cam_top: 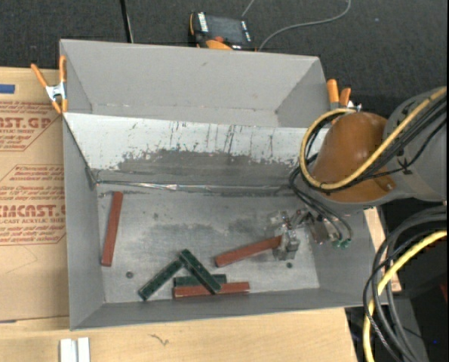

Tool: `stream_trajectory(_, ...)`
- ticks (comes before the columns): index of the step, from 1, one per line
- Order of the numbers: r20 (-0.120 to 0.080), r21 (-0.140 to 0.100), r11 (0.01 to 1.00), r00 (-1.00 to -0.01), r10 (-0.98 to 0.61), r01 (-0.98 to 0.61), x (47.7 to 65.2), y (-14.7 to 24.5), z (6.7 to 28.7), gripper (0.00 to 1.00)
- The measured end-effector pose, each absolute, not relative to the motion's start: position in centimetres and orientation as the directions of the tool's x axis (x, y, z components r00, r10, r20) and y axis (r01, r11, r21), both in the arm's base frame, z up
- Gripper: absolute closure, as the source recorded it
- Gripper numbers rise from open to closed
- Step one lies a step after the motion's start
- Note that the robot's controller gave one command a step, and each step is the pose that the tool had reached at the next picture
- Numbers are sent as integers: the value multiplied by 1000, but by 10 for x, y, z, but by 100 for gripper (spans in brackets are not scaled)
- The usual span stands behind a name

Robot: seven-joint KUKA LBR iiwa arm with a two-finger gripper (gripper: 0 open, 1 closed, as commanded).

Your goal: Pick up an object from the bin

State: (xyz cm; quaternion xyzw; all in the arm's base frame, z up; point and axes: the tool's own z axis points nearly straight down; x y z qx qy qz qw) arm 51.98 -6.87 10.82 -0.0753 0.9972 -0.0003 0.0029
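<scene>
End effector [288,241] sits low at right tip of slanted red-brown stick [247,253], likely placed to grip that free end; how open, holding or not, can't tell.

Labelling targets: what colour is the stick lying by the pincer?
Reddish-brown stick, clearest in the camera view, one end at the pincer.

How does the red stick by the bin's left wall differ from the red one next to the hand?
The left red stick lies alone, pointing nearly up the view; the right red stick slants crosswise, its end at the hand. The left looks longer. Both are thin reddish bars.
</scene>
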Motion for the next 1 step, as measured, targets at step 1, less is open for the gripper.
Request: stream_trajectory(1, -2, 0, 984, -984, -177, -177, 513, -75, 119, 100)
